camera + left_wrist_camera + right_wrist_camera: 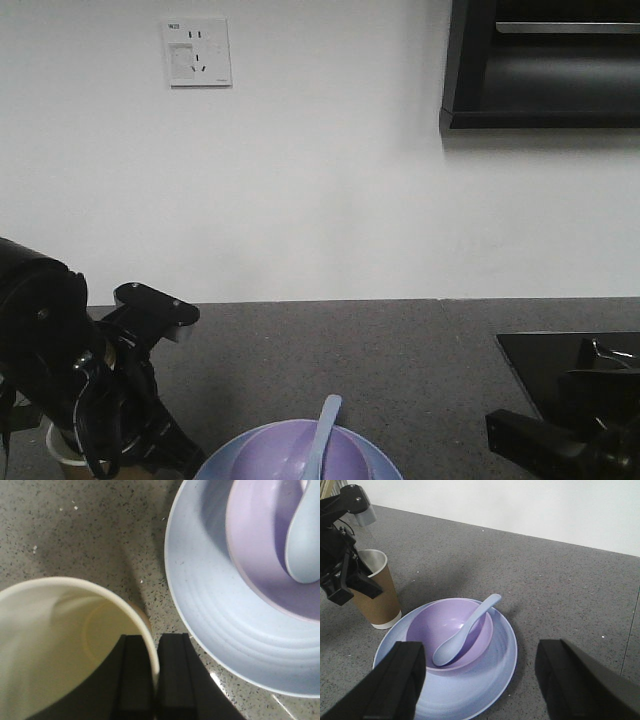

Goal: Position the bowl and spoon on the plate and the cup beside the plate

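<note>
The two black fingers (131,680) of the left gripper (154,677) are seen pressed together on the wall of the brown paper cup (376,592) with white rolled rim and cream inside, one finger inside the rim and one outside, the rim pinched between them. The cup is held upright, its white base band down at the speckled grey countertop (555,585); whether the base rests fully on the surface cannot be told. The cup is placed just beside the pale light-blue round shallow plate (490,672), at the plate's edge as seen from the right wrist view, with a narrow strip of countertop showing between them in the left wrist view. On the plate the small lavender-purple plastic bowl (427,625) is seated upright, set roughly at the centre. Inside the bowl the small pale blue plastic spoon (465,630) is laid, its scoop down in the bowl's hollow and its handle leaned out over the far rim. The right gripper (480,690) is held off to the right of the plate, its two dark fingers (395,685) spread wide apart and touching nothing. Beyond the countertop a white wall (330,190) with a white socket plate (197,52) is noted, and a black shelf unit (545,65) is mounted high at one side.
</note>
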Available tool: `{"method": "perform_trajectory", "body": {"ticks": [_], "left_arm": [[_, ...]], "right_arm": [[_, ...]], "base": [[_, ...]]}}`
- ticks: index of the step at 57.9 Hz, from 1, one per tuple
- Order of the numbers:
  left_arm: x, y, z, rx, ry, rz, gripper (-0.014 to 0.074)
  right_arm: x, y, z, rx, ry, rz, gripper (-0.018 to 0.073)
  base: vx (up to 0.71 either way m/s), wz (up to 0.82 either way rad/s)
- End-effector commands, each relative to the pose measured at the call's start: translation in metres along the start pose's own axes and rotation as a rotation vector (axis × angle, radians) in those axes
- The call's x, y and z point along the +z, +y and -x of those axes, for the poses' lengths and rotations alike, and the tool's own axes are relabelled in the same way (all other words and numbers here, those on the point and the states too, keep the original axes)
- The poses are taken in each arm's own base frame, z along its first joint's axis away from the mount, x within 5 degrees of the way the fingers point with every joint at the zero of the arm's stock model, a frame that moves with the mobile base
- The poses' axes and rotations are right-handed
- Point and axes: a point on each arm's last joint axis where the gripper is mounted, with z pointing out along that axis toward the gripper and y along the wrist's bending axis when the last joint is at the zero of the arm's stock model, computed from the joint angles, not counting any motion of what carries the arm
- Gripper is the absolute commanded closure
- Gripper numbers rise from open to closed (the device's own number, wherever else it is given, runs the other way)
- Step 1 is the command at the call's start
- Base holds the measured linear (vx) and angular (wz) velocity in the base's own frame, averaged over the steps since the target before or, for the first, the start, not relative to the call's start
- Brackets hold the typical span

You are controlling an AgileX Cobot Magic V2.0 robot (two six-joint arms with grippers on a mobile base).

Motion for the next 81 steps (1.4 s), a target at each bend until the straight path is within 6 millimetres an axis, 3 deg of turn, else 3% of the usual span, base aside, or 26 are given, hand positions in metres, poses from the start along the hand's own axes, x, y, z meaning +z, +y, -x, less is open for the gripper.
{"method": "perform_trajectory", "body": {"ticks": [1,12,19,31,38,45,53,61,68,81], "left_arm": [[-0.012,-0.001,0.000,-0.004,-0.027,0.000,0.0362],[-0.025,0.000,-0.001,-0.005,-0.077,0.002,0.0137],[-0.037,0.001,0.001,-0.003,-0.112,0.012,0.0045],[-0.071,0.005,0.006,-0.001,-0.197,0.037,0.0008],[-0.100,0.009,0.005,0.002,-0.276,0.072,0.0014],[-0.129,0.012,-0.004,-0.012,-0.401,0.101,0.0064],[-0.163,0.015,-0.026,-0.082,-0.595,0.123,0.0195],[-0.180,0.018,-0.060,-0.107,-0.805,0.154,0.0404],[-0.182,0.017,-0.093,-0.119,-0.923,0.146,0.0601],[-0.184,0.014,-0.145,-0.136,-0.988,0.114,0.0603]], "right_arm": [[-0.006,0.000,0.014,-0.011,-0.091,-0.012,0.0027],[-0.006,0.000,0.013,-0.011,-0.087,-0.011,0.0027],[-0.006,0.000,0.013,-0.011,-0.087,-0.011,0.0027],[-0.006,0.000,0.013,-0.011,-0.085,-0.011,0.0027],[-0.006,0.000,0.013,-0.011,-0.084,-0.011,0.0027],[-0.006,0.000,0.013,-0.011,-0.084,-0.011,0.0027],[-0.006,0.000,0.013,-0.011,-0.084,-0.011,0.0027],[-0.006,0.000,0.013,-0.011,-0.084,-0.011,0.0027],[-0.006,0.000,0.013,-0.010,-0.083,-0.010,0.0027],[-0.006,0.001,0.013,-0.009,-0.083,-0.010,0.0027]], "base": [[0.00,0.00],[0.00,0.00],[0.00,0.00],[0.00,0.00],[0.00,0.00],[0.00,0.00],[0.00,0.00],[0.00,0.00],[0.00,0.00],[0.00,0.00]]}}
